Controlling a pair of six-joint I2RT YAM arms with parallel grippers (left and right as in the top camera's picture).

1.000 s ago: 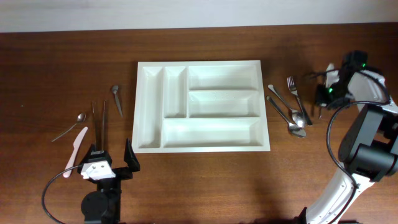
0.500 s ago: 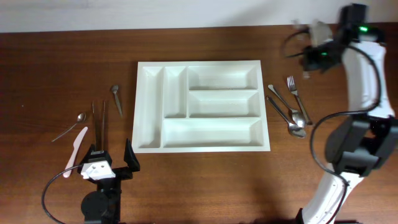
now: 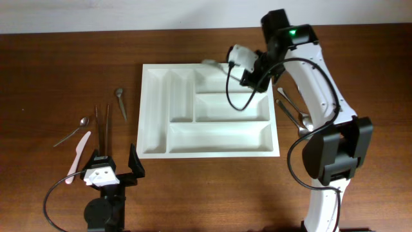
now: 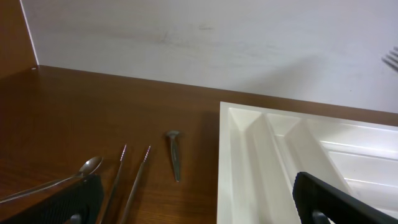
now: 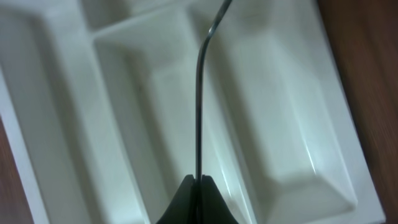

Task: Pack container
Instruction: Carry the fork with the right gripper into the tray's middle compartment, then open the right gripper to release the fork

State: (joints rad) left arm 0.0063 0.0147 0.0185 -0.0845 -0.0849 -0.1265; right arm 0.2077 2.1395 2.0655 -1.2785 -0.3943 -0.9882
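The white five-compartment container lies at mid-table. My right gripper hovers above its back edge, over the upper long compartment. It is shut on a thin metal fork handle that points away over the container. The blurred fork head sticks out to the left, and its tines show at the edge of the left wrist view. My left gripper is open and empty near the table's front left. Between its fingers I see the container's left rim.
Left of the container lie a small spoon, two thin sticks, a long spoon and a pink knife. Right of it lie several metal utensils, partly under the right arm.
My right arm has swung from the table's far right edge leftward to above the container's back edge, carrying the fork. The left arm has not moved.
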